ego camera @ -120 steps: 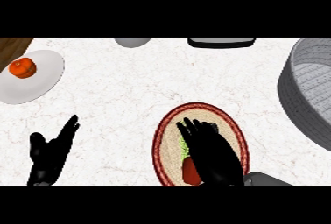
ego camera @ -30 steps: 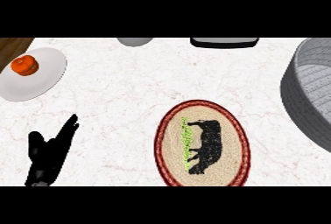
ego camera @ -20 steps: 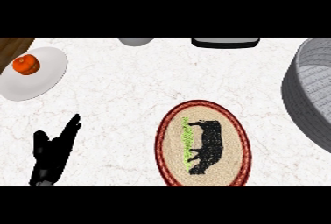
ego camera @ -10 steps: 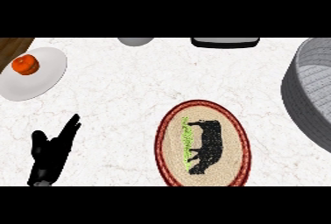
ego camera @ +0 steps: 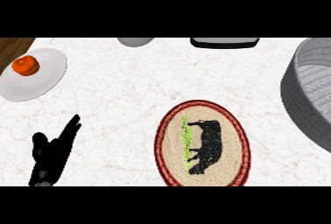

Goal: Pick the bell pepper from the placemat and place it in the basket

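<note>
The oval woven placemat, red-rimmed with a black cow and a green strip printed on it, lies at the lower middle of the counter. No bell pepper shows on it or anywhere else in the head view. The grey basket stands at the right edge, and the part of its inside that shows holds nothing. My left hand rests open at the lower left, fingers pointing up and to the right, well left of the mat. My right hand does not show.
A white plate with a small orange-red fruit sits at the upper left, beside a brown wooden corner. A grey bowl and a dark tray-like object lie along the far edge.
Six seconds ago my right hand covered the placemat with a red thing under it. Both are now out of view. Over the last second and a half nothing visibly moved.
</note>
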Controlling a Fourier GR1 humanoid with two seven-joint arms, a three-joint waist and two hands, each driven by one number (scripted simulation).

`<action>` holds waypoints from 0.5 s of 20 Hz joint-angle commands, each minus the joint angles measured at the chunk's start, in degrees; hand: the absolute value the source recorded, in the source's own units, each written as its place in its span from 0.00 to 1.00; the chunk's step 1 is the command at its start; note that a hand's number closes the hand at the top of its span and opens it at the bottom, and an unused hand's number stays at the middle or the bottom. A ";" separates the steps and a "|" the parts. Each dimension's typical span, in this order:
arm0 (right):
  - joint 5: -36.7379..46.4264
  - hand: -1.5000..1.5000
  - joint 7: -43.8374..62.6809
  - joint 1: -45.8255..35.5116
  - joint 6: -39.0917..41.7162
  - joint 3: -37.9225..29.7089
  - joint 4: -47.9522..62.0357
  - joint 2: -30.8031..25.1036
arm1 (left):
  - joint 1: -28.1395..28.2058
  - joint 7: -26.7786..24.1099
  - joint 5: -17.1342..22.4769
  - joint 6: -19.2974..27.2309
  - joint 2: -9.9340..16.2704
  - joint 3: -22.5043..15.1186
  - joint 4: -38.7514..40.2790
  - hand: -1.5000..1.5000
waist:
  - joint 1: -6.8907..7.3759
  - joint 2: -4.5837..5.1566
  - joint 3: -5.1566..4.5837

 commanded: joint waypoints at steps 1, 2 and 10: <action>-0.25 0.00 -4.90 0.23 -0.22 -1.27 3.27 -0.29 | -1.39 4.99 -0.26 1.13 -2.35 -0.96 5.31 0.50 | -0.62 0.77 -0.82; -2.11 0.00 -4.05 -0.60 -0.35 -3.54 2.68 -1.03 | 3.91 3.07 0.17 -0.46 -0.86 -0.78 3.00 0.50 | -0.32 0.59 -0.83; -7.73 0.00 -5.13 0.01 2.00 -12.76 11.75 -6.82 | 2.14 1.86 -0.15 -0.26 -1.63 1.02 6.66 0.50 | -1.43 0.69 -0.85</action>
